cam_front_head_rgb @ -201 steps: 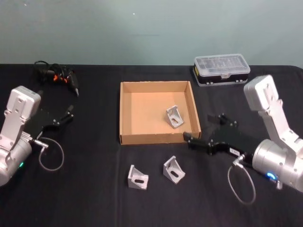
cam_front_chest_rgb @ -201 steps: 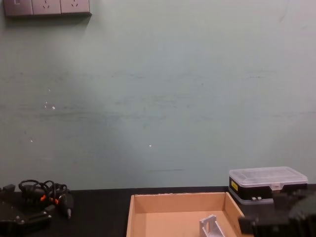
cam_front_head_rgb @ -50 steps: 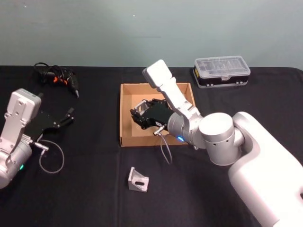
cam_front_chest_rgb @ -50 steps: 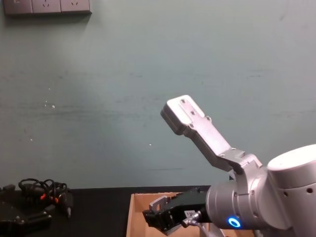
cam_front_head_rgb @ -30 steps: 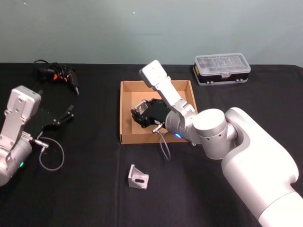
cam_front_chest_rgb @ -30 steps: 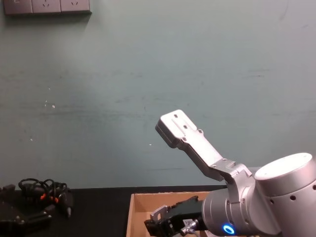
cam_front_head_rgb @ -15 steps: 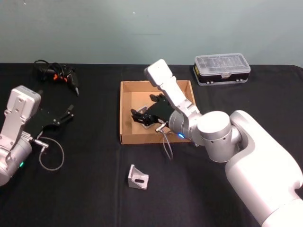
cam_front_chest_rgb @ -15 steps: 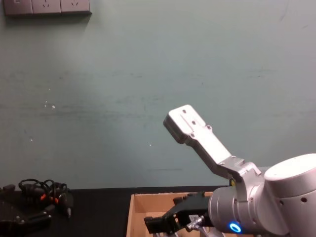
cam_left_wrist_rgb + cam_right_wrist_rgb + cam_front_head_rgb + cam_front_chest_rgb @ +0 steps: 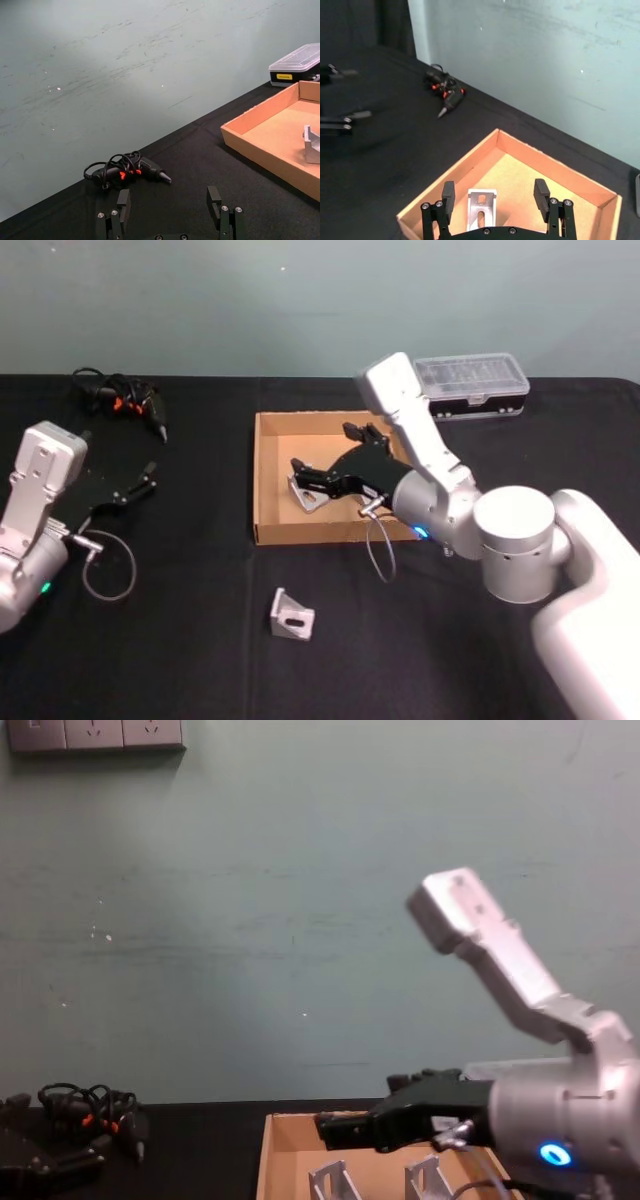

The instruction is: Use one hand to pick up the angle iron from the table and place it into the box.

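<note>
The left gripper sits open near the table's left edge. One angle iron lies toward the front edge. In the box, a second iron rests by the front-left corner. The right gripper hangs over it, jaws spread, probably to leave it there.

Soft, even light fills the room. The tabletop is very dark, and shadows on it are faint. The wall behind looks pale and brighter.
</note>
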